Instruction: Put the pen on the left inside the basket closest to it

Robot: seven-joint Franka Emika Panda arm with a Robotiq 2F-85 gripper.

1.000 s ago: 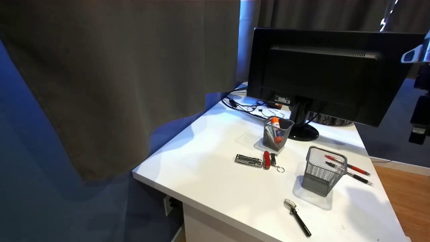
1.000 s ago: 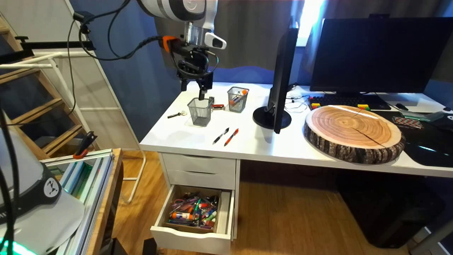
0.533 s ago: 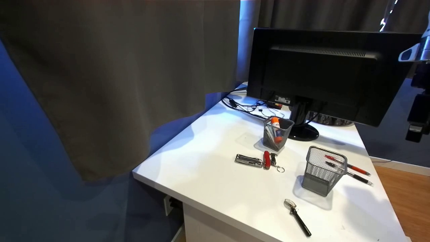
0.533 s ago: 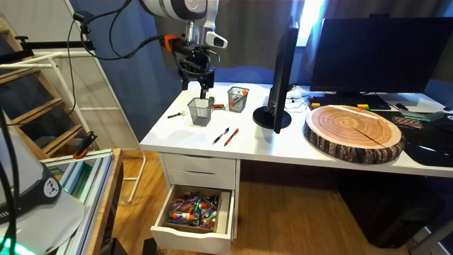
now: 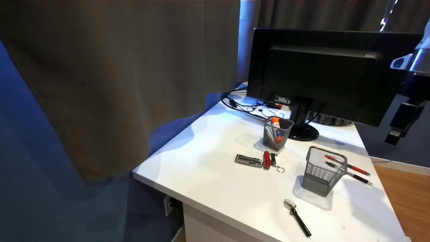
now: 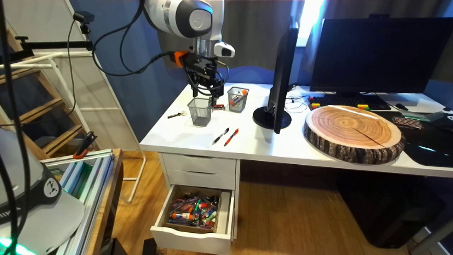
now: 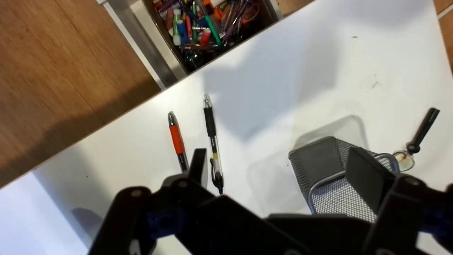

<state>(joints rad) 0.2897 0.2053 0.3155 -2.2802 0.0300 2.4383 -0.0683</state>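
And now, steady, carry the wide-spread gripper (image 7: 277, 156) over to the black pen, flat on the desk (image 7: 400, 63) outside the basket (image 7: 316, 158), turn square across it, drop low, and pinch gently, without also scooping up the red pen lying just beside it.

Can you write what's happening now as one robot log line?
jaws: open, nothing held | red pen: on desk, beside black pen | nearest basket: neither pen inside | task: not done yet
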